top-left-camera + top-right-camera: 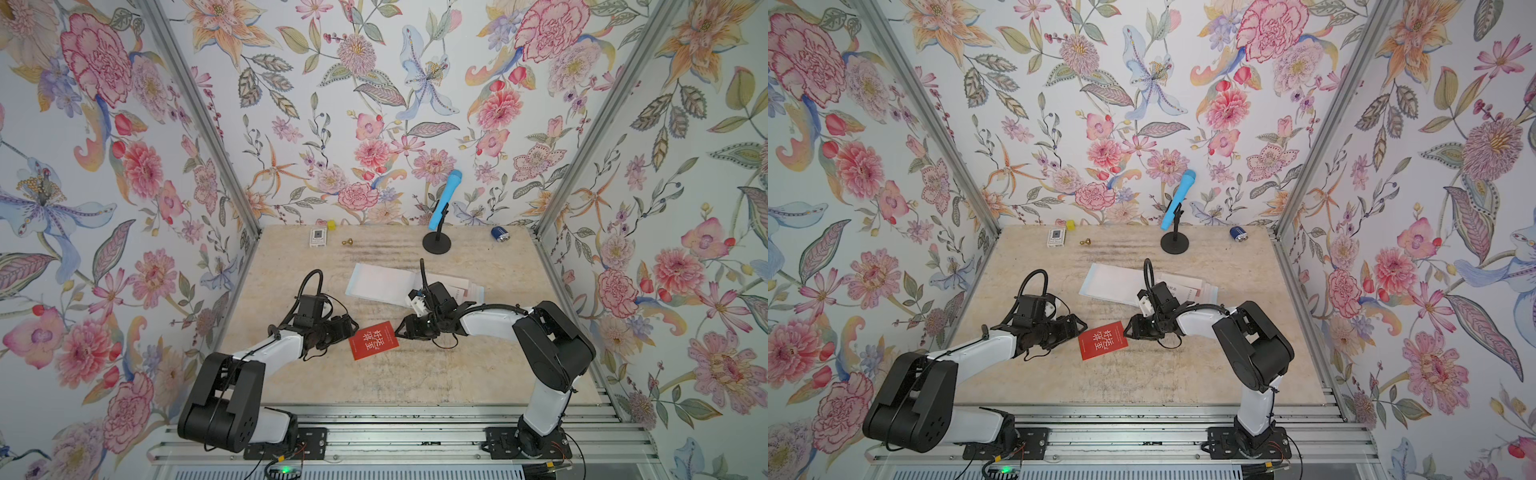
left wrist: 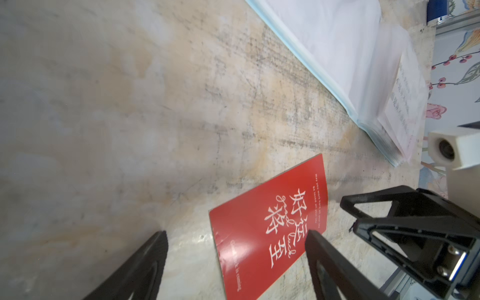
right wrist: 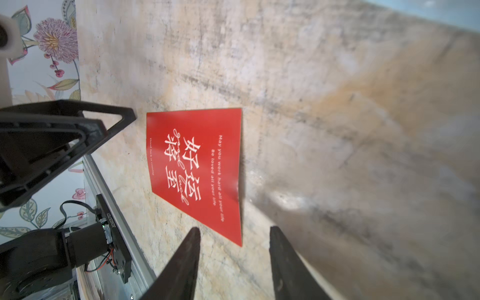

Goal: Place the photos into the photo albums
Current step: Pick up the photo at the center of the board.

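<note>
One of the photos, a red card [image 1: 373, 339] with white Chinese lettering, lies flat on the table between my two grippers; it also shows in the other top view [image 1: 1103, 344]. My left gripper [image 2: 236, 233] is open low over the card's [image 2: 270, 228] left end, one finger over its edge. My right gripper [image 3: 235, 230] is open and holds nothing, with a corner of the card [image 3: 197, 166] just ahead of its tips. The photo album [image 1: 378, 282] lies open behind them, pale blue at the edges. White printed cards [image 1: 455, 284] rest on its right half, partly hidden by my right arm.
A blue microphone [image 1: 444, 199] leans on a black stand [image 1: 436, 243] at the back. Along the back edge sit a small white box [image 1: 318, 237], a yellow cube [image 1: 331, 225], a small brass piece [image 1: 347, 241] and a blue cylinder [image 1: 500, 234].
</note>
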